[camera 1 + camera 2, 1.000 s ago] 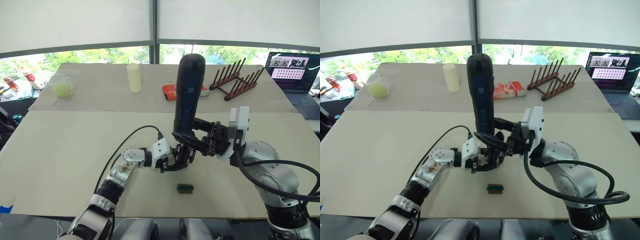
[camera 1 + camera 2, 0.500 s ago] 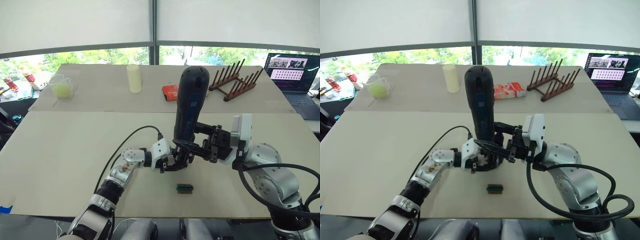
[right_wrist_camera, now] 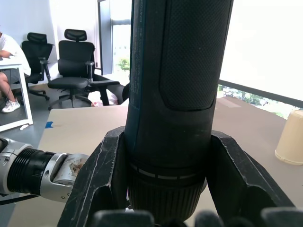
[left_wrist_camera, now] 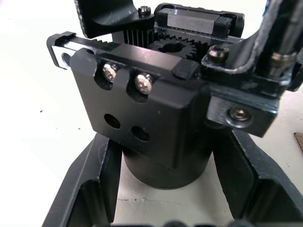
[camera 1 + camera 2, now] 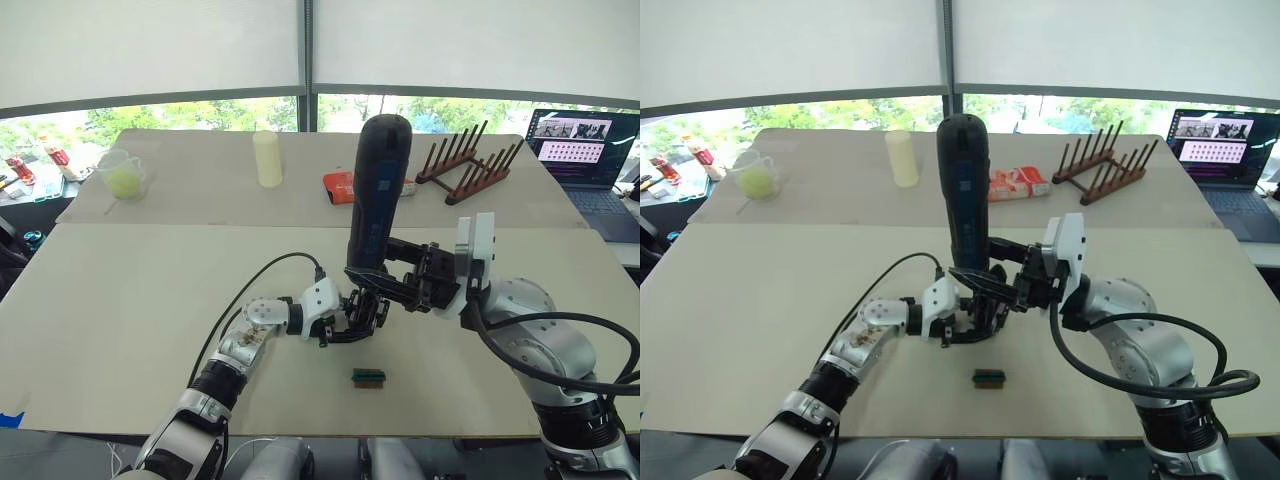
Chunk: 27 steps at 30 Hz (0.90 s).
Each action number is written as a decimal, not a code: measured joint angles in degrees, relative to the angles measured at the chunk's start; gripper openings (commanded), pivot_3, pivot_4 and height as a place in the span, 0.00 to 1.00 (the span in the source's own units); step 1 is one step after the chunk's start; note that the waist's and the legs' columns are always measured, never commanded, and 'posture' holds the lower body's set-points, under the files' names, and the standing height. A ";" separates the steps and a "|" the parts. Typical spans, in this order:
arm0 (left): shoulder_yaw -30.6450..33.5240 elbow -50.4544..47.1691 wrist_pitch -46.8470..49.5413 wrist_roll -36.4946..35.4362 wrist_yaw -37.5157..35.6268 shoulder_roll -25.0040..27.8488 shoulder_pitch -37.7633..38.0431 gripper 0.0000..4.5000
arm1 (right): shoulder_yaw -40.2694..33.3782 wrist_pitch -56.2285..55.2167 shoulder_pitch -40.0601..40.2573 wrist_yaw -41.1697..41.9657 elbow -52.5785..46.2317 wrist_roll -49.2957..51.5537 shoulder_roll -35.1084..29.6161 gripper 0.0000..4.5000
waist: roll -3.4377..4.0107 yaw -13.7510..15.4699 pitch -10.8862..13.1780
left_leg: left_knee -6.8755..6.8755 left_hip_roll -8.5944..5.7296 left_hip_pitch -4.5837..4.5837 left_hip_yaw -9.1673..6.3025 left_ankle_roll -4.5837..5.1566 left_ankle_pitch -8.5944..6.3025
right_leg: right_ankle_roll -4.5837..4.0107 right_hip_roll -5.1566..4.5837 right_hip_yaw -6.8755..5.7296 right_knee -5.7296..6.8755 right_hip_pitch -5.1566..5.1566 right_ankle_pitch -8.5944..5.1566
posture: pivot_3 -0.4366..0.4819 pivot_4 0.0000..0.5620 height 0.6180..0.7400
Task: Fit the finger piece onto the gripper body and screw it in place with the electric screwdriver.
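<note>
Long thick black cylindrical electric screwdriver (image 5: 378,195), clamped in right gripper (image 5: 385,283), swung back upright over small black gripper body (image 4: 156,118); left gripper (image 5: 352,318) clamps body. Driving likely resuming.

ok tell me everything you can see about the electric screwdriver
The electric screwdriver is a long, thick black cylinder with a rounded top, a bluish side panel and a textured grip area. It stands nearly upright, tip down, clamped low on its body between the jaws of the right gripper. Its lower end sits over the gripper body held by the left gripper; the bit is hidden.
</note>
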 measured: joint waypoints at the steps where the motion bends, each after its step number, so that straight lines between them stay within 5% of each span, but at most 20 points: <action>1: 0.00 0.00 0.00 0.00 0.00 0.02 0.00 0.51 | 0.12 -0.13 0.09 -0.27 -0.07 -0.10 0.04 0.43 | -0.02 0.00 -0.02 | -0.01 0.00 0.01 0.00 -0.01 0.00 | 0.00 0.00 0.00 0.00 0.00 0.00 | 0.48 0.27 1.00; 11: -0.03 -0.03 -0.18 0.16 -0.19 0.34 0.03 0.51 | -0.38 -9.46 7.60 2.11 -4.21 -3.70 -1.87 0.43 | -0.09 0.01 -0.09 | -0.16 0.02 0.08 -0.01 -0.13 -0.02 | 0.07 0.02 0.00 -0.13 0.05 -0.05 | 0.48 0.27 1.00; 19: -0.05 -0.03 -0.19 0.26 -0.17 -0.01 0.03 0.51 | 3.55 -3.30 -1.31 1.14 1.52 -2.64 1.44 0.43 | -0.09 0.02 -0.09 | -0.20 0.02 0.05 -0.04 -0.41 -0.16 | 0.05 0.03 -0.01 -0.17 0.02 -0.03 | 0.48 0.27 1.00; 27: -0.08 -0.04 -0.16 0.43 0.15 -0.18 0.12 0.51 | 2.15 -2.76 -1.23 1.25 3.17 -0.78 1.61 0.43 | -0.10 0.09 -0.10 | -0.21 0.02 0.07 -0.06 -0.41 -0.19 | 0.04 0.04 -0.05 -0.30 0.02 -0.03 | 0.48 0.27 1.00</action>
